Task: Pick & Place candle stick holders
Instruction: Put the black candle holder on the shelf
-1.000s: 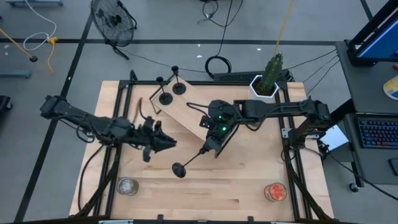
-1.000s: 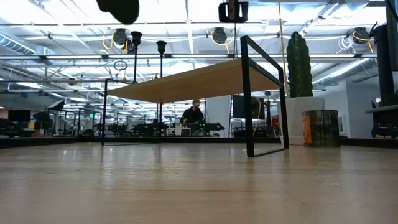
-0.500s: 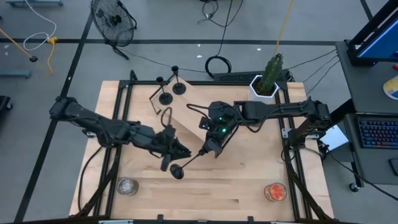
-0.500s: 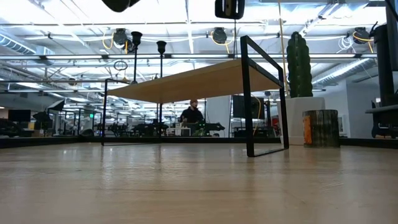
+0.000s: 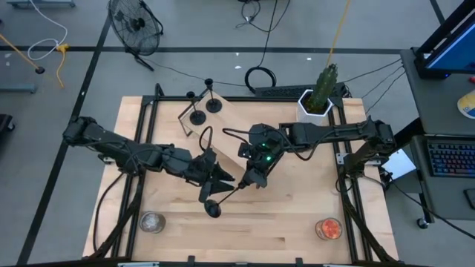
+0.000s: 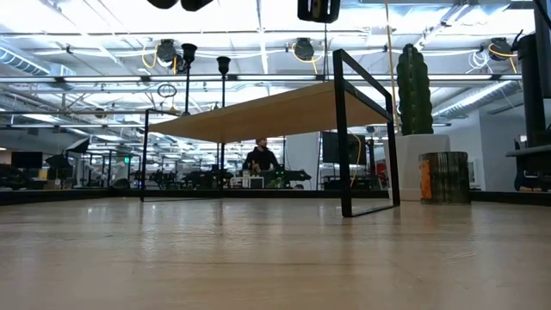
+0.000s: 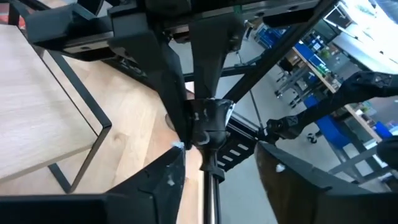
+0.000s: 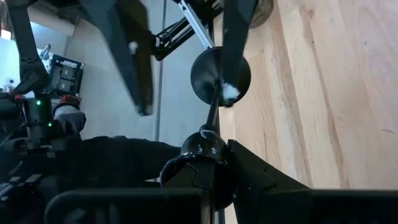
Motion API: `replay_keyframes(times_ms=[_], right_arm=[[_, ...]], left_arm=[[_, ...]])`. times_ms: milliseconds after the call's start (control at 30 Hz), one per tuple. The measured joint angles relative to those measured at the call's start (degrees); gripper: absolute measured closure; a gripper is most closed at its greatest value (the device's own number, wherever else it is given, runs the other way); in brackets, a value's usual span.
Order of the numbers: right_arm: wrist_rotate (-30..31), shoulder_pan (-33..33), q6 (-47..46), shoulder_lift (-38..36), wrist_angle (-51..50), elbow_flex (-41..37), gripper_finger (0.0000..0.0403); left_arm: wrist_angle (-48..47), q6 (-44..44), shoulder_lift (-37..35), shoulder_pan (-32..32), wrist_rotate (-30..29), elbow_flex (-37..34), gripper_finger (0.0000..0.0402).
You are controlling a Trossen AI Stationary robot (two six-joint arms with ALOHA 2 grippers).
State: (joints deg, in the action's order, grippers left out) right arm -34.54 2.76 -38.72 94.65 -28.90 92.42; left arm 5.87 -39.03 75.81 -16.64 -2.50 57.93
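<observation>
Left gripper [image 5: 220,180] has advanced to the candle stick holder [image 5: 226,195], fingers spread around its stem; right gripper [image 5: 248,178] pinches the cup end above the table [image 5: 297,215]; a handover appears imminent.

Low view: both grippers cut off by the top edge; held holder's base just in frame.
Left gripper [image 5: 220,183]: contact with the stem [image 7: 210,193] cannot be told.
Far holders [image 5: 205,104]: cups visible atop their stems.

small raised shelf [image 5: 223,130], potted cactus [image 5: 320,92], two jars [image 5: 151,221] [image 5: 327,228] on table [image 5: 297,215], floor fan [image 5: 133,22].
</observation>
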Motion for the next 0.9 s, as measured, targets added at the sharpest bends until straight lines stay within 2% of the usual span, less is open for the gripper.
replay_keyframes(times_ms=[167, 500, 633, 900], right_arm=[[0.00, 0.19, 0.16, 0.00, 0.04, 0.00, 0.0385], [-0.02, 0.39, 0.24, 0.00, 0.41, 0.00, 0.0385], [-0.16, 0.39, 0.42, 0.00, 0.41, 0.00, 0.0385], [-1.67, 0.70, 0.52, 2.03, 1.64, 0.02, 0.0385]], left_arm=[[0.63, -0.72, 0.99, 0.79, 0.19, 0.00, 0.0173], [5.56, -4.33, 6.28, 3.02, 7.15, -0.07, 0.0172], [8.96, -5.03, 7.25, 4.13, 8.57, -0.04, 0.0172], [9.12, -5.78, 7.37, 5.11, 10.78, -0.07, 0.0172]])
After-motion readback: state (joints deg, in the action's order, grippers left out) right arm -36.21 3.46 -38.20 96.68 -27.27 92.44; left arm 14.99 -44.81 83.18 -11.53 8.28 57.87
